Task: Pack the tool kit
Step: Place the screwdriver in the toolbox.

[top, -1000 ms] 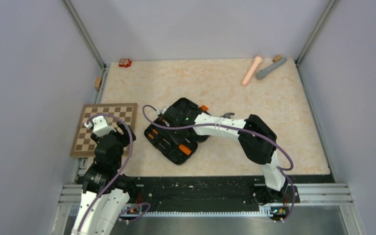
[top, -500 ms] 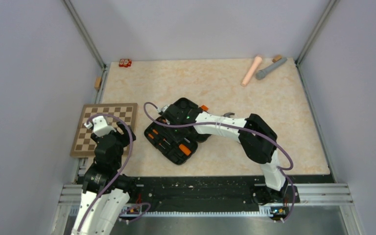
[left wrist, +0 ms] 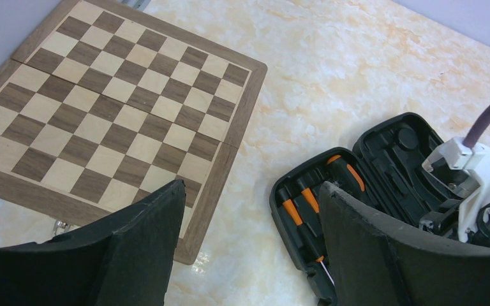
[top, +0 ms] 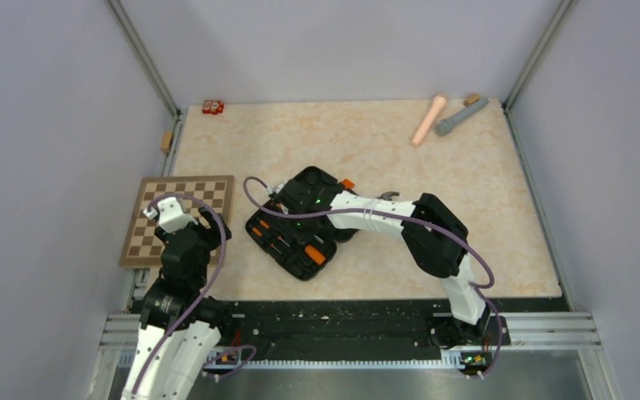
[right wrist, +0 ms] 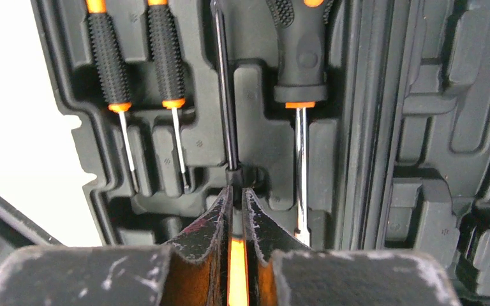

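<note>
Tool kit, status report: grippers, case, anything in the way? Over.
Left gripper open, empty, near chessboard. Right gripper pinching orange-handled tool over open case, its shaft in a slot. Three screwdrivers seated. Chessboard apart from case, nothing in the way.

Bright and even, barely any shadows. Blown-out white table (right wrist: pixel 19 127) in the right wrist view, kinda soft up-close fingers (right wrist: pixel 207 233) there too

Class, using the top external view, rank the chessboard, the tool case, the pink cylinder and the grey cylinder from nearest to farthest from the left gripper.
1. chessboard: directly beneath the left gripper, at the table's left edge.
2. tool case: lying open mid-table, to the gripper's right.
3. pink cylinder: far right corner.
4. grey cylinder: just beyond the pink one.
</note>
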{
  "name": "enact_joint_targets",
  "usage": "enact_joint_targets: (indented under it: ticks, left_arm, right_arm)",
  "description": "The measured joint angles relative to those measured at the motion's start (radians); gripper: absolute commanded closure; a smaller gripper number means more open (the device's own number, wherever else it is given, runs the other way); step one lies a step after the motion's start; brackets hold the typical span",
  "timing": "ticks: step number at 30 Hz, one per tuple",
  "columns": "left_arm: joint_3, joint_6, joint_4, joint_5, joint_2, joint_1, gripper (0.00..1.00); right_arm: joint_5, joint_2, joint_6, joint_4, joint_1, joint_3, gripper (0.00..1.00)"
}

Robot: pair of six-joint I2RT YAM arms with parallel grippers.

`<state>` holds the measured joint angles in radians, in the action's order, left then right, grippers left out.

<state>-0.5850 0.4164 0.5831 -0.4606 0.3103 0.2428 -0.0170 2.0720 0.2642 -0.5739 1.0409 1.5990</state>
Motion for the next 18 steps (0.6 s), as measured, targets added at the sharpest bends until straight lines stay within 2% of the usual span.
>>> enact_joint_targets:
  ticks: [6, 18]
  left_arm:
    - [0.000, 0.000, 0.000, 0.000, 0.000, 0.000, 0.20]
    - [0.000, 0.000, 0.000, 0.001, 0.000, 0.000, 0.20]
  right_arm:
    - [-0.009, 0.032, -0.002, -0.010, 0.004, 0.030, 1.00]
    - [-0.041, 0.085, 0.006, -0.096, 0.011, 0.113, 1.00]
